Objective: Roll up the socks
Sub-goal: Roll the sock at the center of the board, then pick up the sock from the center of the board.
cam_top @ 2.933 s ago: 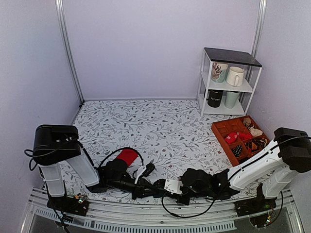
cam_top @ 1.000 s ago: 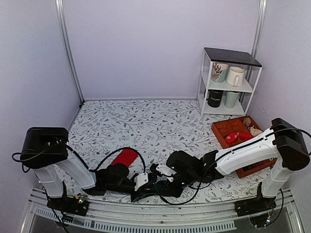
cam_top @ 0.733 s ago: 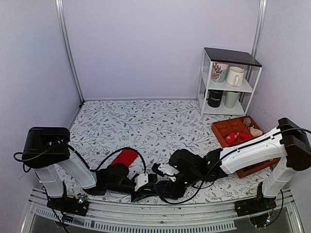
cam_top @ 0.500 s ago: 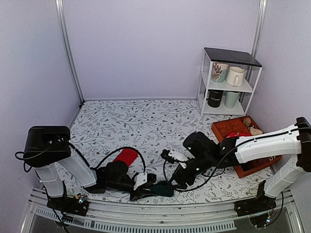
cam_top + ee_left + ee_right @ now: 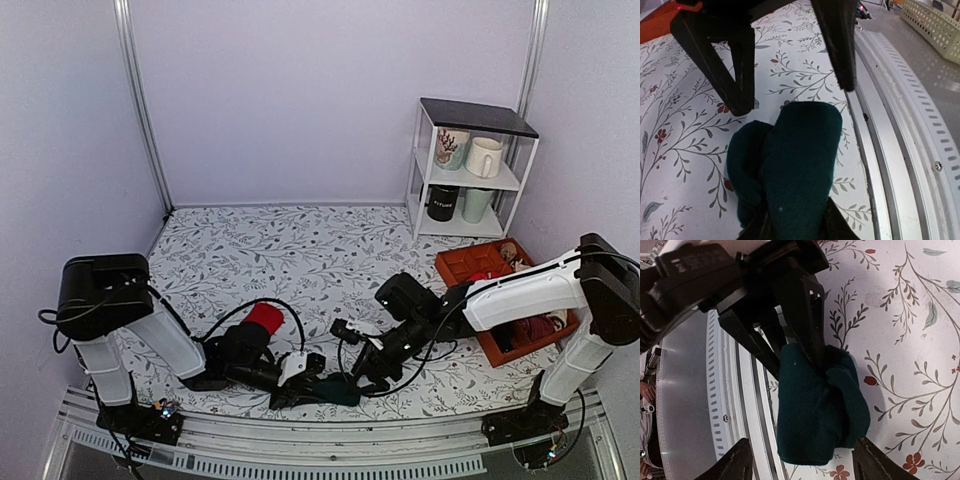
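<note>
At the near edge of the worktop (image 5: 300, 260), the teal sock (image 5: 338, 393) lies along that edge, free end rightward, between the closing left jaws; right jaws spread wide.

Built alike on both sides: white shells over the long links, black housings at the joints. Left arm (image 5: 165, 340) capped by a boxy black block well above the rail (image 5: 330, 458); right arm (image 5: 520, 295) the same. Thin black cable (image 5: 248, 306) looped off the left wrist. Slim, tapered matte-black fingers on left gripper (image 5: 312, 385) and right gripper (image 5: 362, 370), a small white plate behind each.
</note>
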`<state>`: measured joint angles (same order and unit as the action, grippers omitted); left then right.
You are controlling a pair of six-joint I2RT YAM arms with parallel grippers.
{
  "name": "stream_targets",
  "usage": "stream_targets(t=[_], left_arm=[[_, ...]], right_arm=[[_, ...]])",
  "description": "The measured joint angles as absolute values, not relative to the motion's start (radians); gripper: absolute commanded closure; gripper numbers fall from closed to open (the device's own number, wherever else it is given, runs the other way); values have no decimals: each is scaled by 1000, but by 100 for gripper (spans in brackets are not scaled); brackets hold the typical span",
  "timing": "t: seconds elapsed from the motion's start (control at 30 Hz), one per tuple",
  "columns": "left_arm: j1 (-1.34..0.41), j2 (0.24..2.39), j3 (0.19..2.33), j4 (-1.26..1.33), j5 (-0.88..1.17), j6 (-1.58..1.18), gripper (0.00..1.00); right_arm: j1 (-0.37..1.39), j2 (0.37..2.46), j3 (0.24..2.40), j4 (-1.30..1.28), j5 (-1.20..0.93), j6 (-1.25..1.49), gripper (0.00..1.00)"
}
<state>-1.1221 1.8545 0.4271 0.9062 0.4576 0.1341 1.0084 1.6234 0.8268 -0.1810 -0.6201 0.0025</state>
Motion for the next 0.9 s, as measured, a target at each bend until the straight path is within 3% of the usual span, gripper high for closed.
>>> stream_targets(t=[0.37, 0.5, 0.9], left_arm=[[-1074, 1881, 462, 864, 564, -10, 84], [-1067, 1888, 461, 875, 577, -102, 85], [-1044, 2000, 476, 1012, 658, -270, 87]], right_arm=[[993, 1582, 751, -80, -569, -24, 32], [994, 1501, 707, -44, -542, -25, 34], [1004, 1551, 725, -1, -510, -65, 30]])
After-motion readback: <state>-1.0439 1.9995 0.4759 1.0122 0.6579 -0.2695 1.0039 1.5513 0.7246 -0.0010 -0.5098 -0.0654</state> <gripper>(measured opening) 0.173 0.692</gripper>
